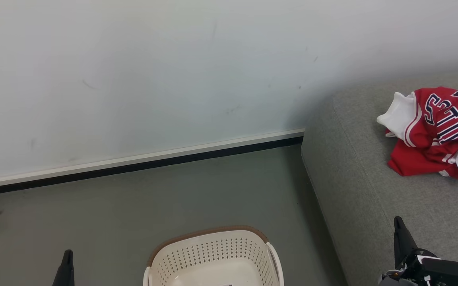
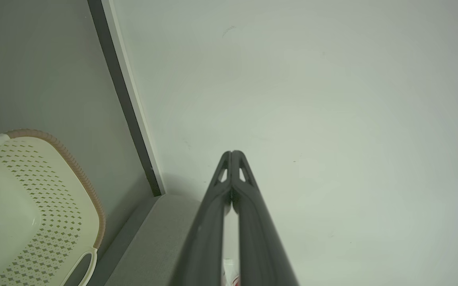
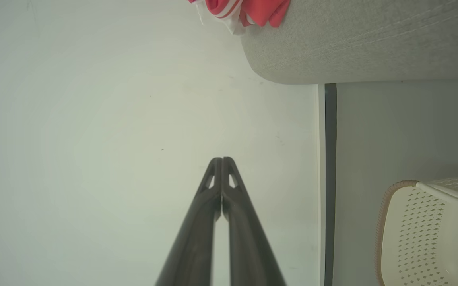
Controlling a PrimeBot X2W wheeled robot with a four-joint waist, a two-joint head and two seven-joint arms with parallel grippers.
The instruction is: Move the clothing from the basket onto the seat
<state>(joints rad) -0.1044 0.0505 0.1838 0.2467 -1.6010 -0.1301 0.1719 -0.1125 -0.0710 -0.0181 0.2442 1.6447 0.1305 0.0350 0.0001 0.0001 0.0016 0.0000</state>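
You had the clothing (image 1: 435, 133) lying in a crumpled heap on the seat (image 1: 364, 190), toward its far right part, the red-and-white jersey uppermost with its dark navy letters showing. The basket (image 1: 209, 248) stood on the grey floor (image 1: 173, 190), just left of the seat's near corner and apart from the clothing. The part of its pale bottom that showed carried a small label.

Your left gripper (image 2: 232, 153) had its two dark fingers pressed together at the tips with nothing between them, pointing toward the white wall (image 1: 133, 79), to the left of the basket. Your right gripper (image 3: 222, 159) was likewise closed tip to tip and held nothing. In the head view it rose over the near edge of the seat, well short of the clothing.
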